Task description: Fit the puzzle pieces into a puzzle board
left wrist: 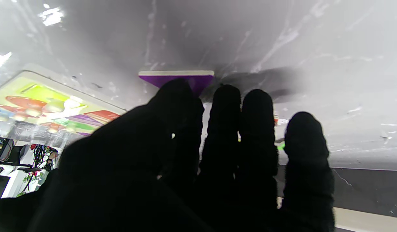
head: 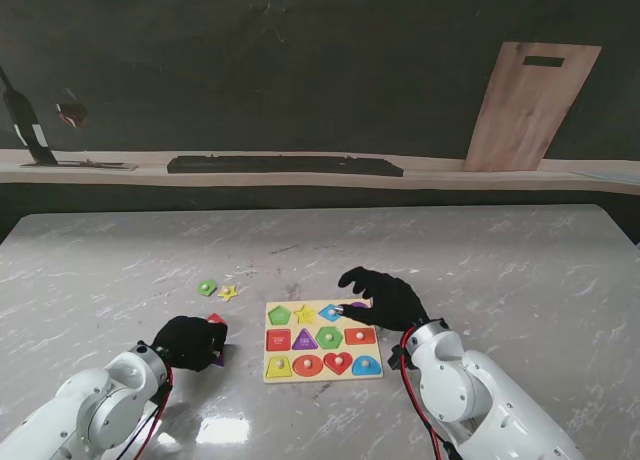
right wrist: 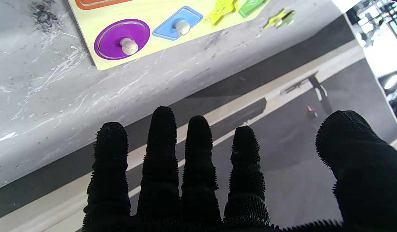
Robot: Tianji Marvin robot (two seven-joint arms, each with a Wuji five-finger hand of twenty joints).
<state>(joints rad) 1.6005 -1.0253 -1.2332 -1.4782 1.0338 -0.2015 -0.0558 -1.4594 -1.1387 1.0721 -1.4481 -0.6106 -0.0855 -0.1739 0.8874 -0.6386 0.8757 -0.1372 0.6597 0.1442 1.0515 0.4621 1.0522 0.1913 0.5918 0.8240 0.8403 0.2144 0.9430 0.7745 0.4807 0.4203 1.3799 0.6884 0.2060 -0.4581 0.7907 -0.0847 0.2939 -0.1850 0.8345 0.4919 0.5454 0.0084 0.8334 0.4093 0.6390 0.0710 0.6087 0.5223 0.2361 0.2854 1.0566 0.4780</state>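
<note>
The yellow puzzle board (head: 322, 340) lies in front of me with coloured shapes seated in it, among them a purple circle (right wrist: 122, 38) and a blue diamond (right wrist: 177, 27). My left hand (head: 188, 340) rests on the table left of the board. Its thumb and index fingertips (left wrist: 182, 93) are parted at a purple piece (left wrist: 175, 78), whose knob is hidden. A red piece (head: 215, 320) shows at the hand's far side. My right hand (head: 385, 298) hovers over the board's far right corner, fingers (right wrist: 163, 145) spread and holding nothing.
A green piece (head: 207, 287) and a yellow star piece (head: 229, 293) lie loose on the marble table (head: 500, 270), farther from me than the left hand. A wooden board (head: 530, 105) leans against the back wall, beyond a long dark bar (head: 285, 165).
</note>
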